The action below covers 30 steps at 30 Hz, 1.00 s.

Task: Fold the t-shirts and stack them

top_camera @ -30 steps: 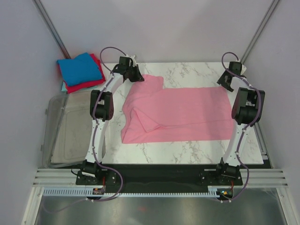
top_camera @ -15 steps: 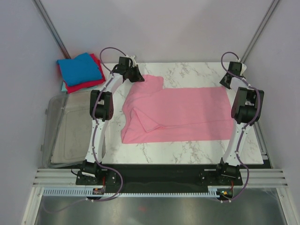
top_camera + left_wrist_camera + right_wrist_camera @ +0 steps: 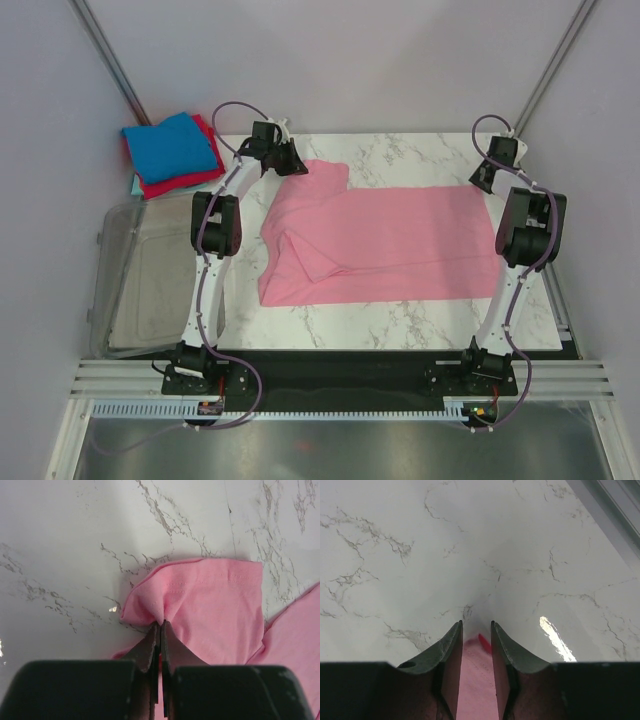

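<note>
A sleeve of the pink t-shirt (image 3: 400,240) is pinched in the shut left gripper (image 3: 160,624). The right gripper (image 3: 476,625) is parted astride the hem. That hem should be clamped before lifting.

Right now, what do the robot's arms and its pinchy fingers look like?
The left arm and right arm are skinny white tubes joined by chunky black round joints. Greyish-purple cables loop along them. The left gripper and right gripper each have two dark, smooth fingers that narrow to thin tips. I can see no markings on them.
</note>
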Each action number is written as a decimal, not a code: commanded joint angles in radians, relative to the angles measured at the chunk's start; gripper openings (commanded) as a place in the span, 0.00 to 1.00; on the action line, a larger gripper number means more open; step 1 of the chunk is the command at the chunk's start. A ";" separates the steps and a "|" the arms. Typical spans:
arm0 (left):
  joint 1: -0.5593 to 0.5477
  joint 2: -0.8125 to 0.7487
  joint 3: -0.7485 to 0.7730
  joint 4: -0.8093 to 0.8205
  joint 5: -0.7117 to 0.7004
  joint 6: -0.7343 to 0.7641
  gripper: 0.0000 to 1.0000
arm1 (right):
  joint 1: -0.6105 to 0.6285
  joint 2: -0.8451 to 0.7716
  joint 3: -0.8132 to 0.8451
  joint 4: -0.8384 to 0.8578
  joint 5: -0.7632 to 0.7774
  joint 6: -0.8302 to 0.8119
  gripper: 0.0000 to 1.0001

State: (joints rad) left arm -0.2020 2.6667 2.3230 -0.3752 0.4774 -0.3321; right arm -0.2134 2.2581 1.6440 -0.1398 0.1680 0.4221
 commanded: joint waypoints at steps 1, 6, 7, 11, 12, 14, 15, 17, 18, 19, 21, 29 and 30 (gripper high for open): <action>0.007 -0.033 -0.004 0.018 0.024 -0.024 0.02 | -0.004 -0.008 -0.030 -0.066 -0.044 0.007 0.35; 0.010 -0.036 -0.007 0.016 0.023 -0.021 0.02 | -0.004 0.009 -0.035 -0.057 -0.070 0.006 0.09; 0.010 -0.037 -0.007 0.016 0.023 -0.019 0.02 | -0.004 0.009 -0.044 -0.046 -0.071 0.006 0.04; 0.013 -0.077 -0.013 0.018 0.036 -0.002 0.02 | -0.006 -0.028 -0.061 -0.037 -0.091 0.009 0.00; 0.013 -0.093 -0.016 0.018 0.041 0.004 0.02 | -0.004 -0.037 -0.062 -0.037 -0.110 0.010 0.00; 0.013 -0.146 -0.053 0.018 0.035 0.007 0.02 | -0.006 -0.081 -0.075 -0.041 -0.128 0.012 0.00; 0.013 -0.165 -0.069 0.016 0.035 0.007 0.02 | -0.004 -0.101 -0.084 -0.043 -0.137 0.014 0.00; 0.013 -0.235 -0.144 0.018 0.041 -0.007 0.02 | -0.003 -0.170 -0.131 -0.032 -0.160 0.023 0.00; 0.012 -0.263 -0.171 0.018 0.050 -0.008 0.02 | -0.003 -0.195 -0.151 -0.027 -0.165 0.029 0.00; 0.012 -0.287 -0.227 0.018 0.056 -0.008 0.02 | -0.003 -0.244 -0.192 -0.015 -0.165 0.036 0.00; 0.009 -0.371 -0.324 0.024 0.055 -0.012 0.02 | -0.003 -0.291 -0.257 -0.001 -0.196 0.046 0.00; -0.023 -0.626 -0.592 0.030 0.023 0.011 0.02 | -0.003 -0.520 -0.449 0.006 -0.231 0.060 0.00; -0.030 -0.674 -0.641 0.032 0.015 0.021 0.02 | -0.006 -0.537 -0.476 -0.003 -0.228 0.057 0.00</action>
State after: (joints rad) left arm -0.2104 2.1254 1.7672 -0.3634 0.4995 -0.3321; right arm -0.2180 1.7874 1.2198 -0.1505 -0.0422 0.4709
